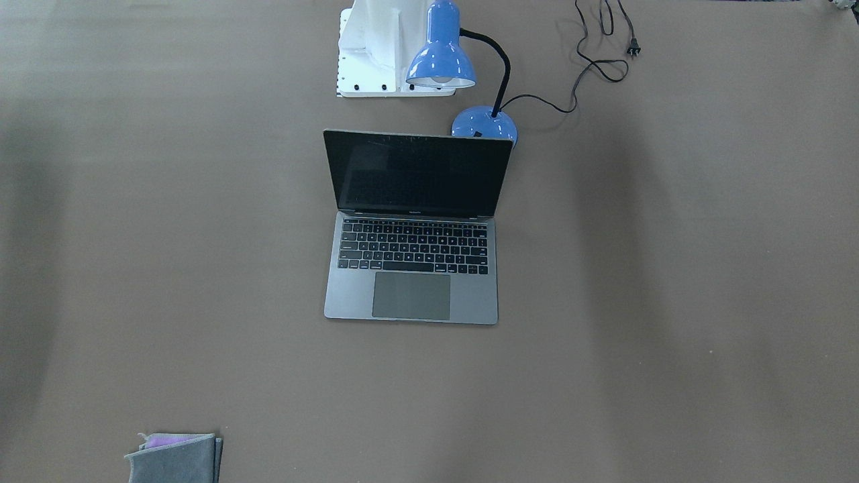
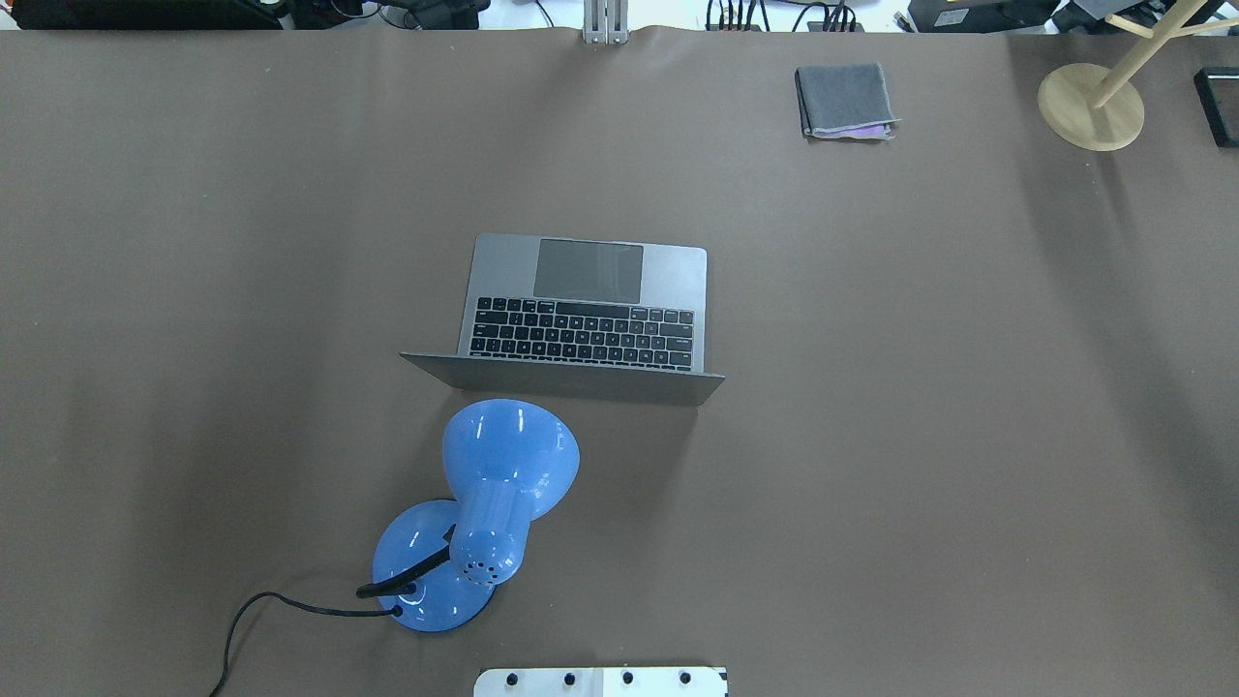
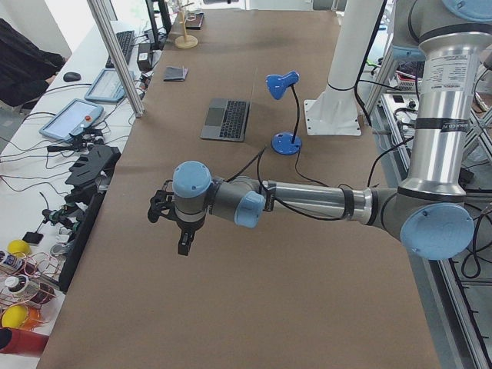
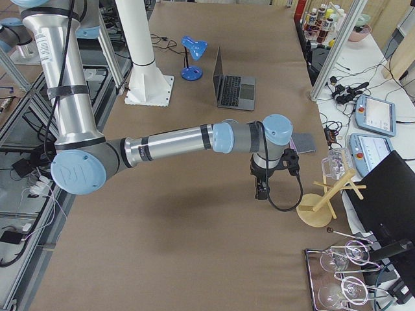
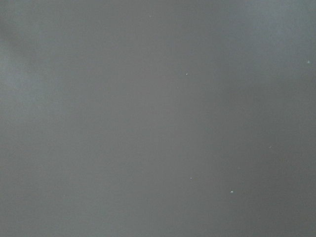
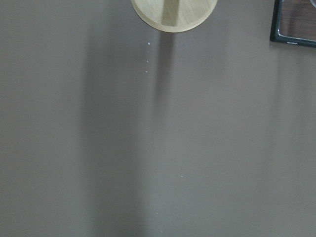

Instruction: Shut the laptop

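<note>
Grey laptop (image 1: 411, 295) sits open mid-way along the bench (image 1: 671, 302), well apart from left pincer (image 3: 183, 244) and right pincer (image 4: 262, 192); their spread cannot be told. Bezel lettering is too small to read.

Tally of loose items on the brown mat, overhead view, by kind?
laptop, open: 1
blue desk lamp: 1
grey folded cloth: 1
wooden stand: 1
black-framed object, cut off at the view's edge: 1
Total: 5
</note>
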Controlling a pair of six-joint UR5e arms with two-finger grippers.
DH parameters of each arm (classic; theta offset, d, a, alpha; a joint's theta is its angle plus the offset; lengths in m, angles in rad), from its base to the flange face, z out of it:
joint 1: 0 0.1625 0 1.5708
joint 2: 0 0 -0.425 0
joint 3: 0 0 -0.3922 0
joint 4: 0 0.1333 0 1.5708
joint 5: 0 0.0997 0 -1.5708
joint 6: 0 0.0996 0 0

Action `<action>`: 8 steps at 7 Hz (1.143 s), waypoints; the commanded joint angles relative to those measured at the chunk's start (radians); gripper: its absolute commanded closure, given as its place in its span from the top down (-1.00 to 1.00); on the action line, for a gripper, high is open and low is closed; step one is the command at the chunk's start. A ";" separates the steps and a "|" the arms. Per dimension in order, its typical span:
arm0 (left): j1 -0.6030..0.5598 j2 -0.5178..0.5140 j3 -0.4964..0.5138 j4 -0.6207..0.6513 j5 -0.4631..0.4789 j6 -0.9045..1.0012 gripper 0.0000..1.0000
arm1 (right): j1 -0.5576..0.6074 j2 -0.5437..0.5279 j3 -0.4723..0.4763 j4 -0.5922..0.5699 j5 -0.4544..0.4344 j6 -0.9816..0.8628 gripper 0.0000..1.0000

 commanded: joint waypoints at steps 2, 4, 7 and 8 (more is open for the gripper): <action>0.224 -0.083 -0.031 -0.233 -0.054 -0.579 0.95 | -0.190 0.052 0.067 0.179 0.134 0.463 0.99; 0.349 -0.081 -0.083 -0.360 -0.045 -0.851 0.17 | -0.336 0.029 0.244 0.223 0.144 0.747 0.44; 0.502 -0.081 -0.161 -0.360 -0.051 -1.009 -1.00 | -0.578 -0.017 0.464 0.226 0.138 0.986 -1.00; 0.551 -0.078 -0.183 -0.360 -0.039 -1.041 -1.00 | -0.641 -0.017 0.495 0.228 0.128 1.023 -1.00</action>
